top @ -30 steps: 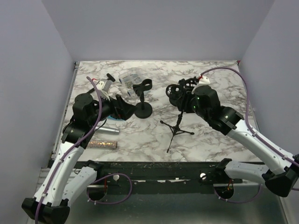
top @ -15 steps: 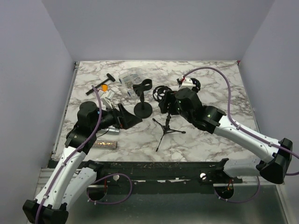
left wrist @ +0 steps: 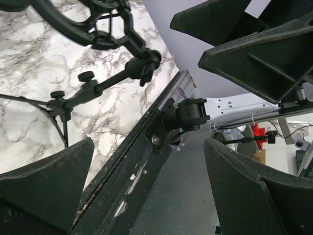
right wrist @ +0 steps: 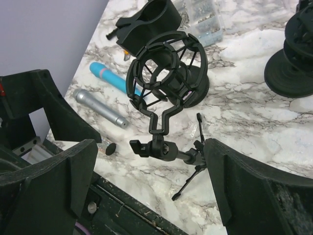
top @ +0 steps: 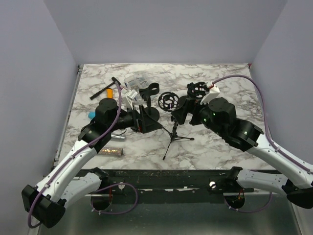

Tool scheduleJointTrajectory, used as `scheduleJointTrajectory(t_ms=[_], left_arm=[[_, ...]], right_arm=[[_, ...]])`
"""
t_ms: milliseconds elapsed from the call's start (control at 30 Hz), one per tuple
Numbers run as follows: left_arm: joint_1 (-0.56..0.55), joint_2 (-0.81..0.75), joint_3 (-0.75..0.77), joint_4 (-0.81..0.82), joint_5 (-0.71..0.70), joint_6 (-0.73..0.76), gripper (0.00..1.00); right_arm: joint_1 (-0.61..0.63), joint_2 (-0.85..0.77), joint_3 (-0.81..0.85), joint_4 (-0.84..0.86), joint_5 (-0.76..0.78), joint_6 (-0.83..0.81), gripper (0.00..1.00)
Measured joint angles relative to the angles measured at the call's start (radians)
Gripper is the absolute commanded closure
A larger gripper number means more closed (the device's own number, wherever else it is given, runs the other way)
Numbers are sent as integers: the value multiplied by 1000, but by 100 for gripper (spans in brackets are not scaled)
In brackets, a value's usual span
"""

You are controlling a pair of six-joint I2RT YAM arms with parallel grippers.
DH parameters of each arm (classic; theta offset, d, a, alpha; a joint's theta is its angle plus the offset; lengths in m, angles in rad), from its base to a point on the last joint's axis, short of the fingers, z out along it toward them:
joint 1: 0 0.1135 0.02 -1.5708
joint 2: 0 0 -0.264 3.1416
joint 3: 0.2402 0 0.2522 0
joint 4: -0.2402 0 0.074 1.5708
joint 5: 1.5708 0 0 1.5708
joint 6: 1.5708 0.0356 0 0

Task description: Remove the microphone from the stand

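The black tripod stand [top: 174, 137] stands mid-table, its round cage mount [top: 168, 100] empty. In the right wrist view the cage [right wrist: 166, 68] shows nothing inside. A silver microphone [top: 113, 138] lies flat on the marble at the left, also in the right wrist view [right wrist: 100, 108]. My right gripper [top: 179, 111] is open, its fingers either side of the stand's neck joint [right wrist: 168, 149] without touching it. My left gripper [top: 142, 122] is open and empty, just left of the tripod; its camera sees the cage [left wrist: 98, 22] and the stand's arm [left wrist: 93, 88] from above.
A black clip stand [top: 149, 91] on a round base sits behind my left gripper. A blue tube [right wrist: 110, 77] lies near the microphone. A bag of small parts [top: 136, 81], a second black mount [top: 197, 89] and a glitter strip [top: 108, 152] are on the table.
My right gripper carried the tripod stand leftward, then opened and let go of it; it now stands alone. My left arm swung right, toward the stands.
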Motion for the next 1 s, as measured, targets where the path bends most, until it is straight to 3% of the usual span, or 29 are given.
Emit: scheduleJointTrajectory(t_ms=[200,400,500,600,800,1000], left_arm=[[-75,74,61,20,-25,-6,7],[-121,100,83,18,-60,-6,7],[-140,100,86,18,-76,-6,7],[-154,100,86,16,-92,-7,7],[-164,97,85,10,-116,-7,7],[-168,84,80,6,-130,-7,7]], right_arm=[[-51,-40,-4,-25,7,2,4],[-354,-39,-82,-26,-152,27,6],[-439,-33,-123,-27,-249,58,7],[-469,-12,-161,-16,-355,95,17],[-475,79,-289,88,-582,221,23],[-475,100,-343,163,-693,324,29]])
